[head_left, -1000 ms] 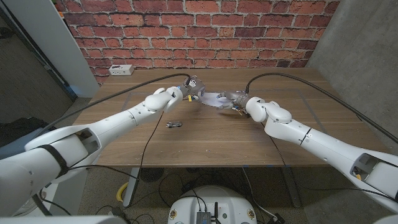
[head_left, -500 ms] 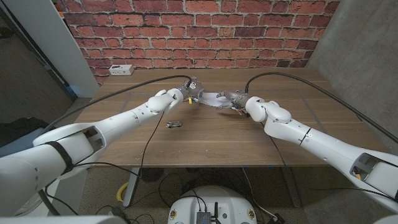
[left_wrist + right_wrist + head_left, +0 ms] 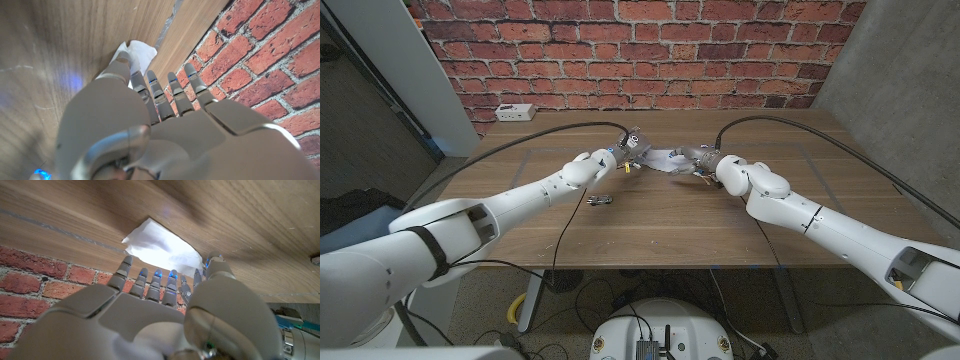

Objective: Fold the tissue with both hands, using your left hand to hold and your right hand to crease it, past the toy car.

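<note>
While the tissue [image 3: 663,160] lies on the bench [image 3: 650,215] past the car [image 3: 602,201], your left hand [image 3: 627,149] and right hand [image 3: 702,159] flank it, fingers extended; contact is unclear.

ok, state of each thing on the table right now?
tissue: flat on the table between both hands, not folded yet.
toy car: on the table, apart from both hands.
left hand: fingers extended at the tissue's edge.
right hand: fingers extended at the tissue's other edge.
</note>
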Controlling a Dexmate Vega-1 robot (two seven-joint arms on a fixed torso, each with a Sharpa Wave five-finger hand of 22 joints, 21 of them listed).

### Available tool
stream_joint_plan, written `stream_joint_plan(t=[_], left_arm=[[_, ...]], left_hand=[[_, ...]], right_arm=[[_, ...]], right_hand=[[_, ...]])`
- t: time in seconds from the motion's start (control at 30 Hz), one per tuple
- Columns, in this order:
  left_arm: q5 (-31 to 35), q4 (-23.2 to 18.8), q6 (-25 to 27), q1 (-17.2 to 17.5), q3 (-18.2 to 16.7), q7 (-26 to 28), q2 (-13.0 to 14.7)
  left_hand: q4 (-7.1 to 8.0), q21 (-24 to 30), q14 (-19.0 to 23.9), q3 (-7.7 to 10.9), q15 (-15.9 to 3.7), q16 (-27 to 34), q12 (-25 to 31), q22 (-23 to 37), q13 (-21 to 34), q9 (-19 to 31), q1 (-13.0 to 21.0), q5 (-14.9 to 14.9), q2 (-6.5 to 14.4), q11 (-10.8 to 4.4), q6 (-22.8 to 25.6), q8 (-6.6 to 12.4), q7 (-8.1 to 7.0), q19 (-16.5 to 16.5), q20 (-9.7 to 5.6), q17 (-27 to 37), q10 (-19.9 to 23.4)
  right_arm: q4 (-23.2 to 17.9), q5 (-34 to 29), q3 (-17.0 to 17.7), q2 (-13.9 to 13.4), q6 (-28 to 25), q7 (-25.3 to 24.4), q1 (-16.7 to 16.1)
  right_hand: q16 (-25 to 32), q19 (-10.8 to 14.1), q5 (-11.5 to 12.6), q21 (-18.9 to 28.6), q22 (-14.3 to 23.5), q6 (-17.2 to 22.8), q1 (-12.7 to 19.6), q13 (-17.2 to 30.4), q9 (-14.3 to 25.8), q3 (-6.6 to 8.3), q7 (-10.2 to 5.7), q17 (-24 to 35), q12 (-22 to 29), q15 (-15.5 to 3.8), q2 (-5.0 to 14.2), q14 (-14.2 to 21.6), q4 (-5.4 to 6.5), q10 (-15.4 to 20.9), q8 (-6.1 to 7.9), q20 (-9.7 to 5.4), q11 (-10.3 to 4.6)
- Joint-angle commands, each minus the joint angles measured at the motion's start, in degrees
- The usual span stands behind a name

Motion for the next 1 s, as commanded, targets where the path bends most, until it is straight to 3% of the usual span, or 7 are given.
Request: stream_joint_plan(t=[0.03,0.33,0.53,0.8,1.0], left_arm=[[7.8,-2.1,5.3,-0.2,4.1,6.6,2.0],[21.0,-5.1,8.5,-2.1,7.7,9.9,5.0],[25.8,-5.4,5.9,-4.2,8.6,15.1,6.2],[32.8,-0.6,3.6,-8.6,11.5,28.4,5.2],[36.4,1.3,2.6,-11.8,14.0,32.9,4.0]], left_hand=[[0.60,0.6,0.9,0.24,-5.46,0.3,0.5,0.2,0.2,0.4,0.1,-0.1,0.9,-0.09,0.1,-0.14,-0.53,0.7,-0.27,0.2,0.8],[2.31,0.8,-0.7,-0.14,-6.84,-0.8,-0.4,0.3,0.4,1.1,-2.4,-0.4,2.1,-1.18,-0.6,-0.74,-3.28,-0.1,-1.83,0.3,-0.2],[2.80,1.0,-1.3,-0.73,-7.71,-1.1,-0.6,0.3,0.6,1.4,-3.8,-0.1,1.7,-2.15,0.2,-0.39,-6.64,-0.5,-2.70,0.4,0.2],[2.86,1.2,-1.8,-1.33,-8.82,-1.2,-0.7,0.3,0.6,1.3,-4.5,0.4,1.1,-2.62,1.4,-0.18,-8.14,-0.7,-3.56,0.4,0.8],[2.83,1.2,-2.0,-1.53,-9.02,-1.2,-0.8,0.3,0.6,1.2,-4.7,0.6,0.9,-2.77,1.5,-0.32,-8.35,-0.8,-3.70,0.4,1.0]], right_arm=[[-0.8,-0.4,-0.2,-0.7,-1.2,1.8,-0.2],[-0.8,-1.3,-1.0,-1.0,-1.9,3.4,-0.1],[-1.4,-1.5,-0.9,-1.3,-2.0,3.3,-0.6],[-2.1,-2.2,-1.2,-1.8,-1.7,4.2,-0.7],[-2.0,-2.5,-1.1,-1.7,-1.8,4.3,-1.0]], right_hand=[[0.3,0.4,-0.3,-0.2,0.1,1.1,-0.9,0.1,0.1,-0.14,0.08,0.3,0.4,0.16,-0.08,0.7,0.27,0.9,0.47,0.05,0.32],[0.9,0.8,-0.8,-0.4,0.2,3.7,-2.8,0.1,0.1,-1.04,0.84,0.3,1.1,-0.32,-0.90,2.3,0.75,3.9,0.93,0.36,0.57],[0.9,0.8,-0.8,-0.5,0.2,3.9,-2.8,0.1,0.1,-1.06,0.90,0.3,1.2,-0.32,-1.02,2.4,0.66,4.3,0.90,0.44,0.41],[0.8,0.8,-0.7,-0.6,0.2,4.2,-2.7,0.1,0.1,-1.00,0.95,0.2,0.9,-0.39,-1.16,2.2,0.42,4.2,0.80,0.45,-0.42],[0.6,0.8,-0.7,-0.6,0.2,4.1,-2.6,0.1,0.1,-0.96,0.89,0.1,0.7,-0.25,-1.25,2.1,0.25,4.0,0.64,0.50,-0.45]])
